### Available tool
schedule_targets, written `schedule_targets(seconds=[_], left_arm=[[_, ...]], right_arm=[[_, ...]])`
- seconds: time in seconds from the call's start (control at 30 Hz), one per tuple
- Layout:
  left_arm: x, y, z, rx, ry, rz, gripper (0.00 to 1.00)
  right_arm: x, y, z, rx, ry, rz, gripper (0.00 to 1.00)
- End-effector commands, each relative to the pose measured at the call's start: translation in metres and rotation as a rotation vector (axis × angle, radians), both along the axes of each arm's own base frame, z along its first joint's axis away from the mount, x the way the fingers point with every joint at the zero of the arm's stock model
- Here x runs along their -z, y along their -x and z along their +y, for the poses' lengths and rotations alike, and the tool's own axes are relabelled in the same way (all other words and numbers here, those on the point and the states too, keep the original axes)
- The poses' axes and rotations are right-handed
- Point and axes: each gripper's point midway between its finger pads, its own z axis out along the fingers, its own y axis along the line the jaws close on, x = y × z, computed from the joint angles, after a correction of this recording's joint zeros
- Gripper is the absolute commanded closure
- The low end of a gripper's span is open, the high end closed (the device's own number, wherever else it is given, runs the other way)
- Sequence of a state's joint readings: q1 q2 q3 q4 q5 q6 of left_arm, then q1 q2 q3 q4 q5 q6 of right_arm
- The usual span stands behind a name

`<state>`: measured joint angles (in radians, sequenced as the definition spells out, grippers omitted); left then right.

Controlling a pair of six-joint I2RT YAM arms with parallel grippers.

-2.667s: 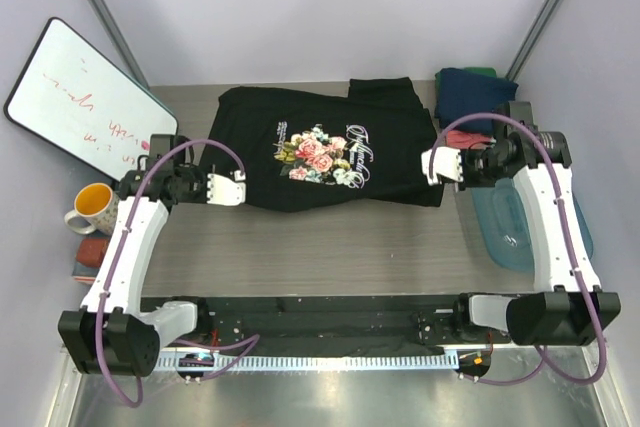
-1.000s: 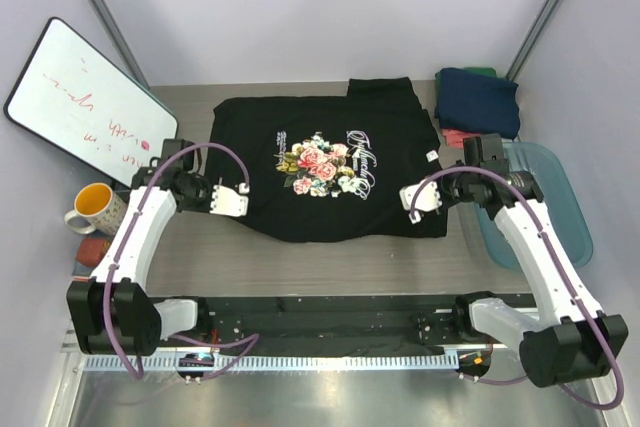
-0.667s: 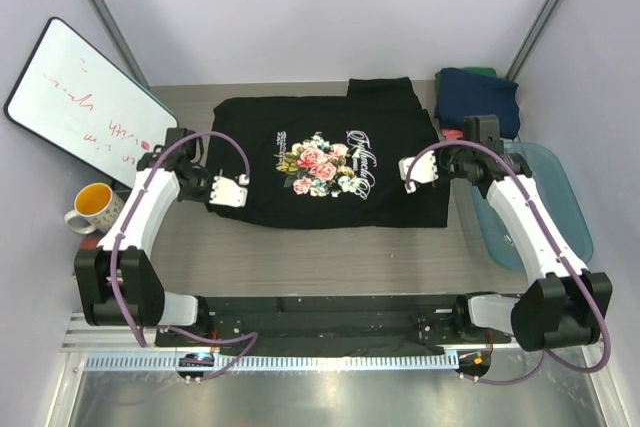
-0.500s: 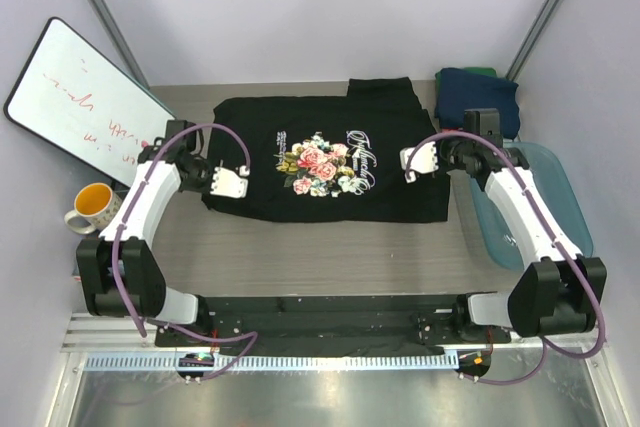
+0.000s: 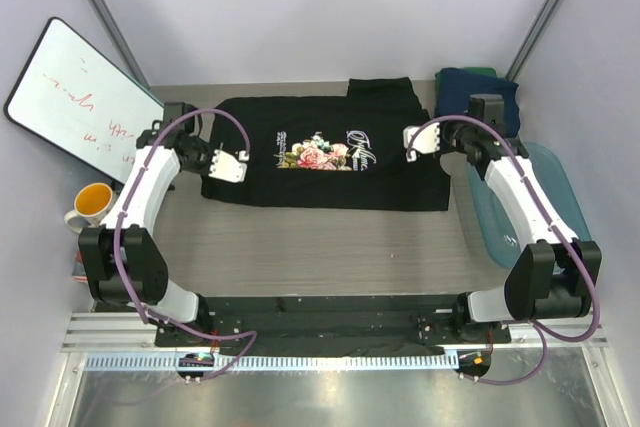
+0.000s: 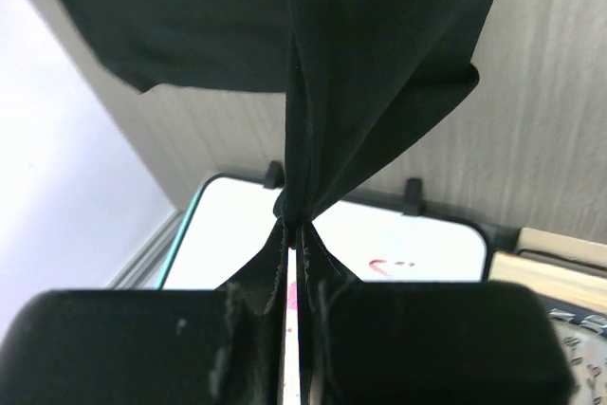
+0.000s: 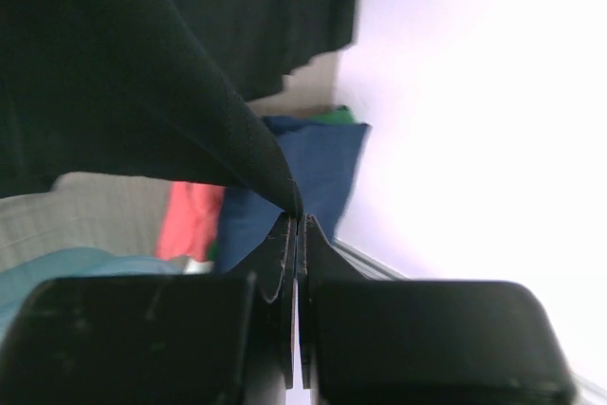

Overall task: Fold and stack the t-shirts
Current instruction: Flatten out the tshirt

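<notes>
The black t-shirt (image 5: 320, 187) with the rose print (image 5: 318, 155) lies across the middle of the table, its near part lifted and doubled toward the back, covering the lower print. My left gripper (image 5: 228, 165) is shut on the shirt's left edge; in the left wrist view the black cloth (image 6: 379, 64) hangs from my pinched jaws (image 6: 294, 225). My right gripper (image 5: 415, 142) is shut on the right edge, where the cloth (image 7: 142, 92) runs out from its tips (image 7: 298, 218). Navy (image 7: 313, 168), coral-red (image 7: 194, 220) and green (image 7: 332, 118) t-shirts lie piled at the back right.
A translucent blue tub (image 5: 525, 217) sits on the right side of the table. A whiteboard (image 5: 80, 97) leans on the left wall, with an orange mug (image 5: 92, 202) and books (image 5: 82, 265) below it. The navy pile (image 5: 480, 95) is just beyond my right gripper.
Both grippers have carried the shirt's near edge toward the back of the table. The fold has come over the lower part of the print.
</notes>
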<state>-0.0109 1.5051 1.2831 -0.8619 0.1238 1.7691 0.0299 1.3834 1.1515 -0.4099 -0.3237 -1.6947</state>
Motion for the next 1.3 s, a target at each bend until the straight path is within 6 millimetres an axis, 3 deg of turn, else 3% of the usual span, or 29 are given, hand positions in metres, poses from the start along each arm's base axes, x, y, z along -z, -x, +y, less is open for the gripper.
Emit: schedule_targets(seconds=[0.0,0.1,0.2,0.27,0.37,0.4,0.5,0.53,0.6,0.7,0.73,0.77,0.8,0.83,0.87,0.9,0.93,0.97,1.1,1.27], left_arm=[[-0.059,-0.027,-0.001,-0.014,0.031,-0.186,1.00],[-0.088,-0.035,-0.003,-0.038,0.068,-0.267,1.00],[-0.094,-0.026,-0.001,-0.018,0.038,-0.290,1.00],[-0.083,-0.015,-0.005,0.002,0.048,-0.257,1.00],[-0.064,0.021,-0.014,0.015,0.101,-0.127,1.00],[-0.051,0.046,-0.022,0.027,0.140,-0.020,1.00],[-0.030,0.085,-0.030,0.035,0.183,0.120,1.00],[-0.018,0.095,-0.029,0.034,0.181,0.157,1.00],[-0.019,0.100,-0.028,0.031,0.173,0.143,1.00],[-0.030,0.073,-0.020,-0.049,0.174,0.036,1.00],[-0.049,0.044,-0.013,-0.080,0.157,-0.081,1.00],[-0.059,0.029,-0.010,-0.107,0.158,-0.140,1.00],[-0.067,0.008,-0.007,-0.164,0.185,-0.201,1.00],[-0.082,-0.010,-0.002,-0.189,0.183,-0.286,1.00],[-0.113,-0.039,0.007,-0.216,0.172,-0.457,1.00],[-0.122,-0.053,0.011,-0.229,0.163,-0.520,1.00],[-0.136,-0.063,0.014,-0.230,0.153,-0.590,1.00],[-0.167,-0.080,0.022,-0.266,0.154,-0.738,1.00],[-0.210,-0.095,0.010,-0.289,0.230,-0.807,1.00],[-0.225,-0.094,-0.015,-0.251,0.290,-0.836,1.00]], right_arm=[[-0.067,-0.022,-0.001,0.035,-0.070,-0.187,0.99],[-0.087,-0.028,-0.001,0.044,-0.098,-0.233,0.99],[-0.092,-0.028,0.002,0.035,-0.115,-0.240,0.99],[-0.091,-0.025,0.004,0.024,-0.113,-0.239,0.99],[-0.085,-0.020,0.007,0.001,-0.112,-0.226,0.99],[-0.082,-0.019,0.008,-0.004,-0.112,-0.213,0.99],[-0.080,-0.017,0.011,-0.017,-0.127,-0.202,0.99],[-0.080,-0.017,0.012,-0.021,-0.133,-0.199,0.98],[-0.082,-0.018,0.014,-0.023,-0.142,-0.201,0.98],[-0.095,-0.026,0.010,-0.002,-0.137,-0.260,0.99],[-0.099,-0.030,0.006,0.023,-0.147,-0.287,0.99],[-0.104,-0.035,0.002,0.050,-0.145,-0.321,0.99],[-0.124,-0.042,-0.002,0.068,-0.156,-0.402,0.99],[-0.127,-0.048,-0.004,0.092,-0.179,-0.420,0.99],[-0.142,-0.052,-0.007,0.108,-0.197,-0.467,0.99],[-0.163,-0.056,-0.013,0.144,-0.211,-0.546,0.99],[-0.166,-0.063,-0.016,0.168,-0.236,-0.562,0.99],[-0.184,-0.065,-0.020,0.186,-0.249,-0.613,0.99],[-0.233,-0.075,-0.040,0.272,-0.291,-0.772,0.99],[-0.275,-0.077,-0.044,0.285,-0.323,-0.902,0.99]])
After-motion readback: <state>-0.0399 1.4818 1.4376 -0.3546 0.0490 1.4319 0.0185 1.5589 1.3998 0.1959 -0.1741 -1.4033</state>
